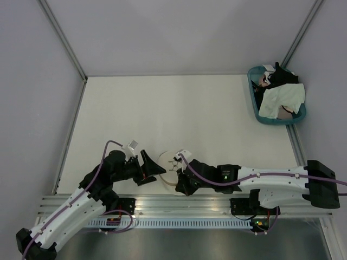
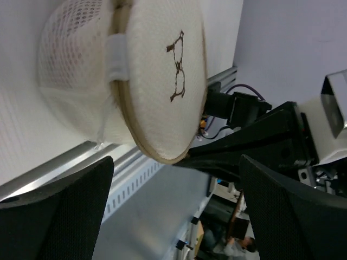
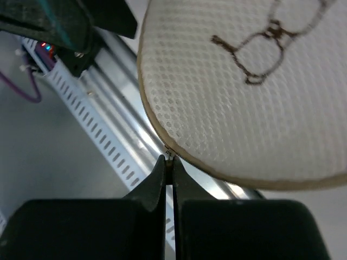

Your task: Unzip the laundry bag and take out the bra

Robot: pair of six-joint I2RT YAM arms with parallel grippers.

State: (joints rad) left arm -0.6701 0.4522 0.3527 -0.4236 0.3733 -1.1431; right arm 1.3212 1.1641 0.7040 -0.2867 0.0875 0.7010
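At the near edge of the worktop (image 1: 179, 108), right between the two arms, sits the laundry bag (image 1: 166, 161), tipped up so its flat lid faces the right arm. The right pincer (image 3: 169, 162) is pressed tight together on the bag's tan rim (image 3: 157, 127), and a tiny glint at the tips may be the zip pull (too small for me to be sure). That grip makes sense: the zip runs round this rim, so it is the place to draw from. The left pincer (image 2: 173, 216) stands wide apart and holds nothing, its two dark fingers (image 2: 59, 216) framing the bag from the dome side, I would guess ready to steady it while the zip is pulled.

Seen close, the bag is a cream mesh dome with a honeycomb weave, a small brown bra drawing (image 2: 178, 67) on the lid and a white fabric tab (image 2: 116, 57) crossing the seam. It looks closed all round, with no gap that I can find. No bra shows, so it is presumably inside.
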